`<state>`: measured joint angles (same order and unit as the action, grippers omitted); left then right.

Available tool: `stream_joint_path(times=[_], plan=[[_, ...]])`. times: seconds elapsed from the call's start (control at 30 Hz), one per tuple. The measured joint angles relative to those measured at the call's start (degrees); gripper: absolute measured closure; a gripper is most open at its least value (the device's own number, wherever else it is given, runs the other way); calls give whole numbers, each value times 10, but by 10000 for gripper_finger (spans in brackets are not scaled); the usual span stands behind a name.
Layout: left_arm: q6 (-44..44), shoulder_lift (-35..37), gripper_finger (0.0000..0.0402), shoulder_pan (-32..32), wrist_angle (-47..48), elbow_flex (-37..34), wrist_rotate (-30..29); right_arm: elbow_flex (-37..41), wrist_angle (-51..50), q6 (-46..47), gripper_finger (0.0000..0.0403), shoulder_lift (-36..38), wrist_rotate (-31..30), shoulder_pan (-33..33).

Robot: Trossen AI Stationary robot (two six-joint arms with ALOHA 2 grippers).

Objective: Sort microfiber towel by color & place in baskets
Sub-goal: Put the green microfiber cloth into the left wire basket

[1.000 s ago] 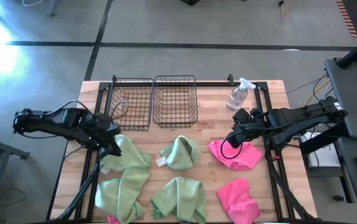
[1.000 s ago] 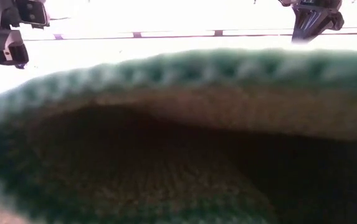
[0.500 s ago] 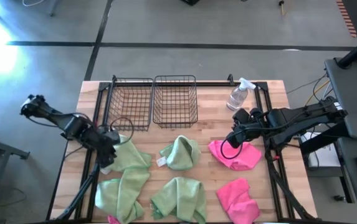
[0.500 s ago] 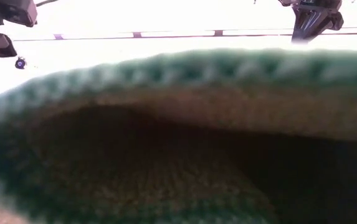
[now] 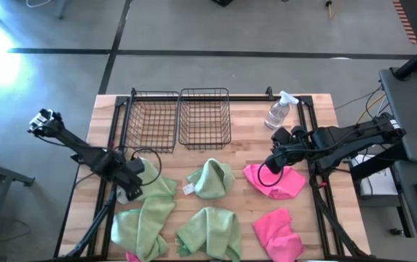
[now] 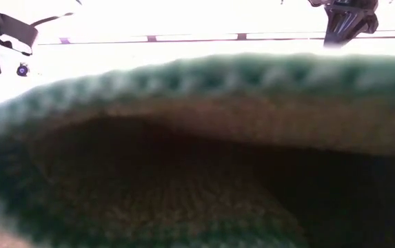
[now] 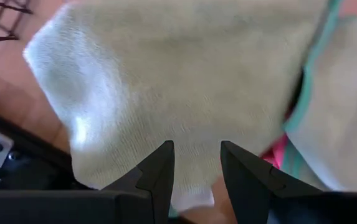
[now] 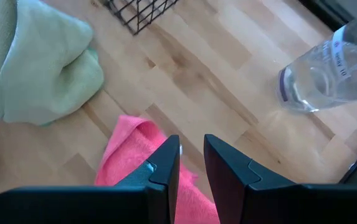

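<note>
Several light green towels and pink towels lie crumpled on the wooden table point(image 5: 244, 138). My left gripper point(image 5: 131, 185) points straight down, open, just over the left part of the far left green towel point(image 5: 150, 182), which fills the left wrist view point(image 7: 178, 81); whether the fingertips touch it, I cannot tell. My right gripper point(image 5: 272, 164) hangs open above the far pink towel point(image 5: 277, 182), whose edge shows below its fingers point(image 8: 125, 155). Two black wire baskets point(image 5: 153, 120) point(image 5: 204, 116) stand side by side at the far edge, with nothing in them.
A clear spray bottle point(image 5: 279, 110) stands at the far right, close to my right gripper. More green towels lie at the middle point(image 5: 212, 178) and near edge point(image 5: 143, 227) point(image 5: 208, 233), and a pink one at the near right point(image 5: 277, 234). A green towel point(image 6: 197, 158) blocks the low view.
My left gripper has moved a little toward the table's near edge and down toward the far left green towel, and it has tipped to point straight down while the arm's elbow swung toward the far side and slightly inward. The towels have stayed where they were.
</note>
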<state>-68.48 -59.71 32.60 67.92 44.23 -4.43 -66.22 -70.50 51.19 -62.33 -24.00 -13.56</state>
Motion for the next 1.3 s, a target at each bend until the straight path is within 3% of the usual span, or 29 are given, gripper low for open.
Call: stream_joint_path(times=[0.17, 0.7, 1.3], plan=[[-33, -24, 286, 5, -24, 0, -40, 0, 0, -14, 335, 0, 7, 0], [-163, -114, 286, 70, -88, 0, -42, 0, -56, -49, 335, 0, 32, 0], [-194, -231, 286, 73, -135, 0, -36, 0, -60, -63, 335, 0, 32, 0]])
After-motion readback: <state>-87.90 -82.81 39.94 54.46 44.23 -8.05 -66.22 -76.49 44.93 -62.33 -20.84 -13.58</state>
